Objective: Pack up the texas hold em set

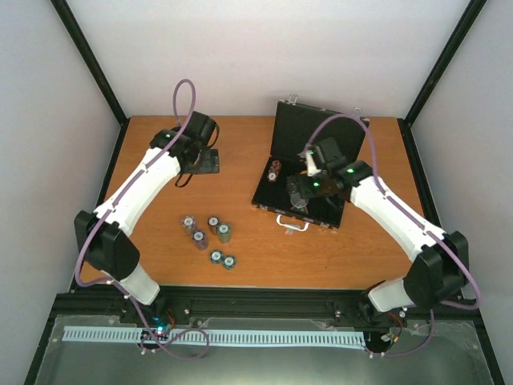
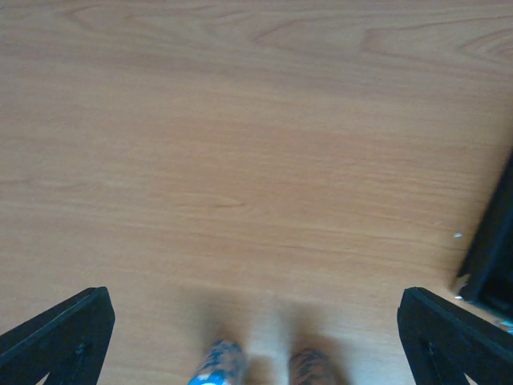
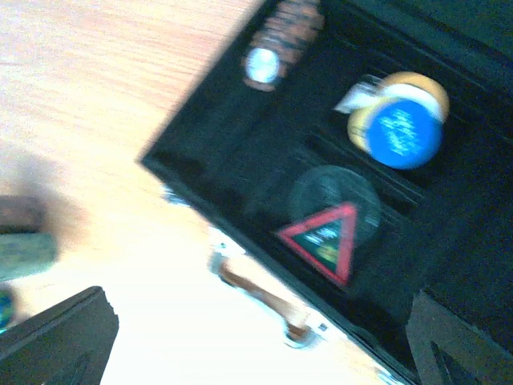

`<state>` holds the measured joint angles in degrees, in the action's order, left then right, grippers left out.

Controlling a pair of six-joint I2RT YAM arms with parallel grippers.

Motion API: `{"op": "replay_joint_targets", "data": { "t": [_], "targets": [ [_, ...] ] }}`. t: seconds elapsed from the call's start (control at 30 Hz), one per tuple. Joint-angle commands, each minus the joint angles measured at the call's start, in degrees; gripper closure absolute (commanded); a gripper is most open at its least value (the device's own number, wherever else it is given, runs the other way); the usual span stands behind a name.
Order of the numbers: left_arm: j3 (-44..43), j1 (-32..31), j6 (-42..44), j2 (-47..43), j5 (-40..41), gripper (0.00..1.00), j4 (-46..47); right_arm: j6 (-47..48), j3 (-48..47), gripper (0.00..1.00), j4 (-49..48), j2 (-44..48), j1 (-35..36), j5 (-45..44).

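Left gripper (image 1: pixel 207 163) hangs wide open over bare table (image 2: pixel 240 160), beyond the loose chips (image 1: pixel 210 235). The open case (image 1: pixel 321 210) holds a stack (image 3: pixel 276 40), disc (image 3: pixel 405 132) and token (image 3: pixel 325 237). Right gripper (image 1: pixel 296 192) hovers above, wide, empty. Chip loading looks underway; next, grasp a loose stack

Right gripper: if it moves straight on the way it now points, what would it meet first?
The open right gripper would probably meet the floor of the black case, near the triangular token; depth is unclear.
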<state>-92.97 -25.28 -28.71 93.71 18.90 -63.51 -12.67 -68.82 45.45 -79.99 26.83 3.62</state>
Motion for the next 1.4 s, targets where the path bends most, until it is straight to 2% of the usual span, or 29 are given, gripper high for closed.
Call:
{"op": "replay_joint_targets", "data": {
  "t": [0.0,0.13,0.3,0.63,0.87,1.03,1.37],
  "targets": [
    [3.4,0.3,-4.1,-5.5,9.1,0.0,-4.6,-0.2,-6.8,0.0,-1.1,-6.3,8.1,1.8],
    [6.5,1.5,-4.9,-11.2,14.4,0.0,-5.7,-0.2,-12.1,0.0,-0.8,-13.4,14.0,2.6],
    [11.4,7.2,-5.5,-17.2,14.6,0.0,-6.8,-1.2,-17.8,0.0,-0.8,-19.7,19.7,2.7],
    [22.1,20.2,-3.6,-25.7,6.3,0.0,-4.6,-1.3,-30.3,0.0,1.2,-32.3,27.6,4.1],
    [22.6,20.4,-2.6,-28.0,4.5,0.0,-3.7,-1.0,-37.7,0.09,3.4,-41.2,28.8,7.0],
    [23.0,20.4,-2.0,-28.3,4.2,0.0,-3.9,-0.5,-41.2,0.09,5.2,-44.2,30.2,7.3],
    [23.4,20.3,-1.2,-28.8,3.9,0.0,-3.6,-0.4,-41.7,0.19,6.3,-47.6,31.4,7.7]
  ]
}}
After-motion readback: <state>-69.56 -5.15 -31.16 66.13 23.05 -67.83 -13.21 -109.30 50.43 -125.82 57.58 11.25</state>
